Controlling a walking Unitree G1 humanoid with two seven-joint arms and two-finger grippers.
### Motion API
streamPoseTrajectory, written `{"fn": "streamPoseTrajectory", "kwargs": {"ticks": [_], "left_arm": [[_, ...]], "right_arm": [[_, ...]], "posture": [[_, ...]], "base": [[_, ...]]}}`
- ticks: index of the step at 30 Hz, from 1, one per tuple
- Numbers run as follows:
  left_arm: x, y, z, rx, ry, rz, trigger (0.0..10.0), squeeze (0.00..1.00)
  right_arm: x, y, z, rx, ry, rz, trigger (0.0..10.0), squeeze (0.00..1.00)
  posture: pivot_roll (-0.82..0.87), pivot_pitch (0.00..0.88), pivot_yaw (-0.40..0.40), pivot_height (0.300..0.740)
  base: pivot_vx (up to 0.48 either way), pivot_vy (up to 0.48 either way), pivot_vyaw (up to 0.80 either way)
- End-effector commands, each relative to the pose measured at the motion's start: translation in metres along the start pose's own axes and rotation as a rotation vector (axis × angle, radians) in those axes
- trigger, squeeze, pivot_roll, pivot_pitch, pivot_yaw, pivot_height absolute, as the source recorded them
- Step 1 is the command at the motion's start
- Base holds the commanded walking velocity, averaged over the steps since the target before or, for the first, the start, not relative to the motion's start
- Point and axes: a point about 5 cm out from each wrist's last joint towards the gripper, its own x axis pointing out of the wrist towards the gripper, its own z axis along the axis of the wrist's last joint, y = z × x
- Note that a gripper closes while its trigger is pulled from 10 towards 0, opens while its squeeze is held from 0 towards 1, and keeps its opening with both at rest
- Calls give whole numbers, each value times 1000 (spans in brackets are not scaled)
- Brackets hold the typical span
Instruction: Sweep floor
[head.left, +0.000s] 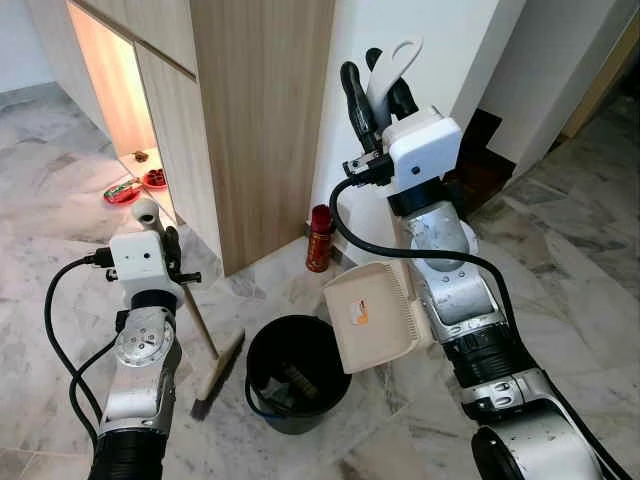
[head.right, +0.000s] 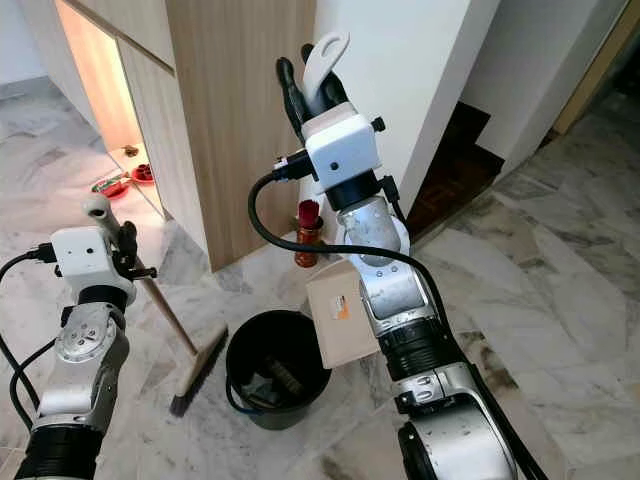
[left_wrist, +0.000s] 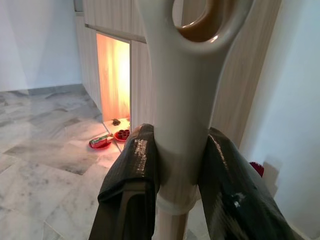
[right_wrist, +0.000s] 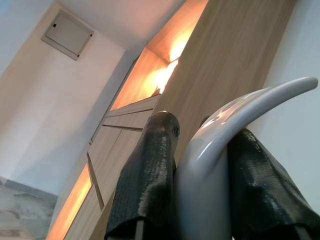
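Left gripper (head.left: 160, 243) clamped on wooden-handled broom (head.left: 205, 345), bristles on floor beside black bin (head.left: 296, 372) | right gripper (head.left: 378, 95) clamped on beige plastic dustpan (head.left: 373, 312) handle, raised | both light, stiff, likely slippery.

A cream dustpan (head.left: 372, 315) with a small orange mark is seen below the right gripper (head.left: 377, 88) with its black fingers, beside a black bucket (head.left: 297, 372), a red bottle (head.left: 320, 238), a pale wood-grain cabinet (head.left: 255, 110) and grey-veined marble floor (head.left: 580, 270).
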Motion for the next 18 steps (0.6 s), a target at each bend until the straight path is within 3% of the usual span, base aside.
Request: {"fn": "streamPoseTrajectory", "kwargs": {"ticks": [1,18], "left_arm": [[3,-4,14,-17,-77,-4,10000,0],[3,-4,14,-17,-77,-5,10000,0]], "right_arm": [[8,-4,15,-36,-84,13,10000,0],[8,-2,16,-48,-94,31,10000,0]], "posture": [[140,0,-125,740],[139,0,-126,740]], "base": [[0,0,0],[0,0,0]]}}
